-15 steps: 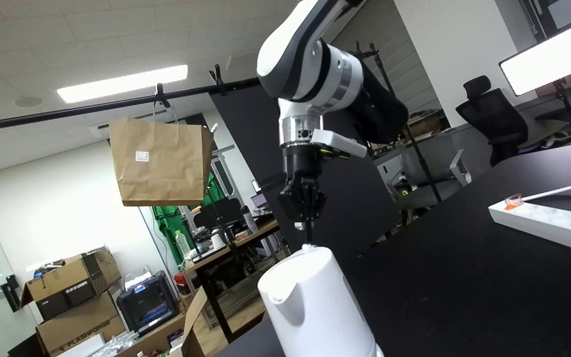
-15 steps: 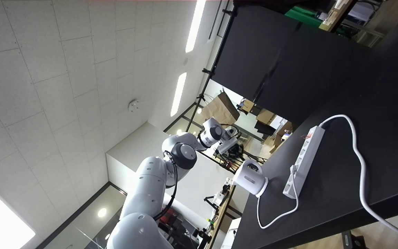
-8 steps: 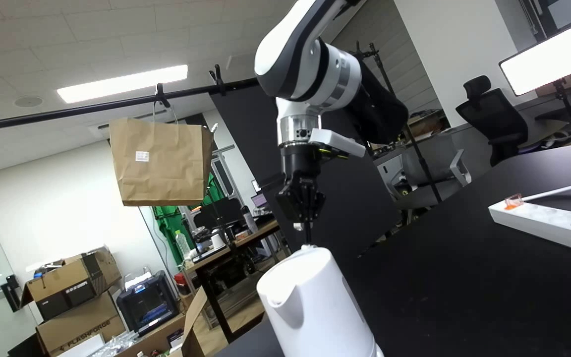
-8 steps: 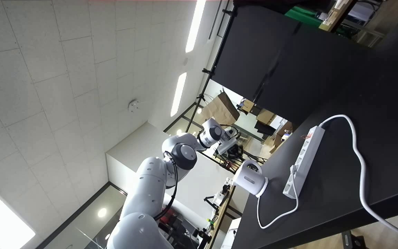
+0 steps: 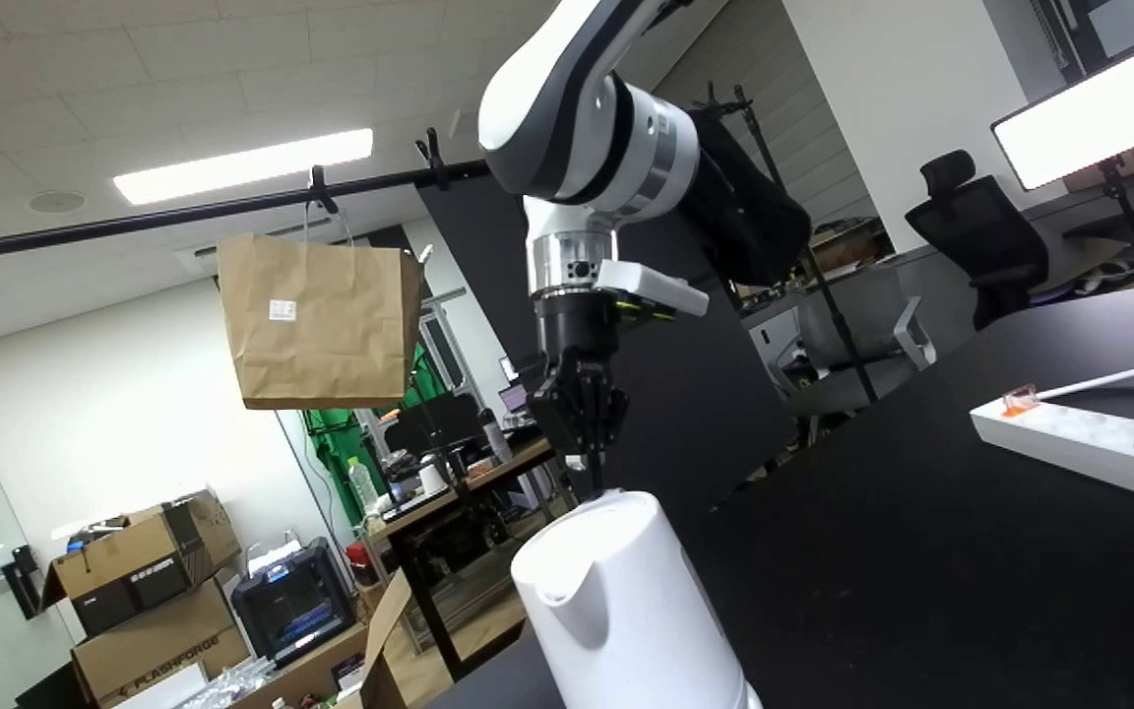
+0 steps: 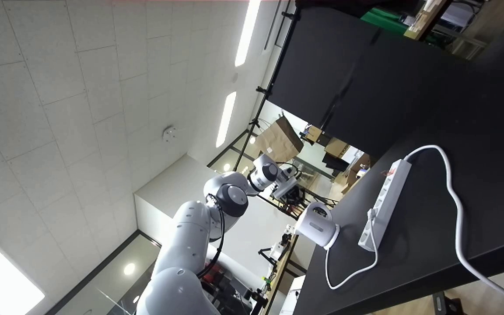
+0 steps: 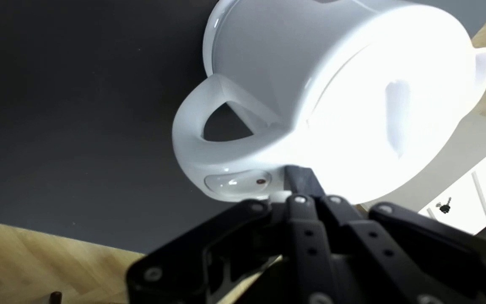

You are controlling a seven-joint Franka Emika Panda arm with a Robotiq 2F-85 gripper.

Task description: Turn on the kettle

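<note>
The jaws were closed, drawn together side by side at lower centre of the wrist view, with nothing visible between them. Within the last second they had slid leftward and slightly lower in an exterior view, while the kettle (image 5: pixel 631 615) stayed put at bottom centre there; in the wrist view their tips ended beside an oval inset (image 7: pixel 238 182), probably the switch, on the side nearer the lid (image 7: pixel 361 109), and a move clear of the kettle seemed next, not a press. Contact, and whether the kettle was on, could not be told. The inset was glossy, with a red dot, set into a rounded loop handle (image 7: pixel 196 152); the body was smooth white plastic, jug-shaped, small-lipped. It stood on the flat black table (image 6: pixel 427 218), its thin cord (image 6: pixel 351 276) running to a long white power strip (image 6: pixel 385 205). Farther off, upper left in an exterior view, hung a creased brown paper bag (image 5: pixel 321 325).
</note>
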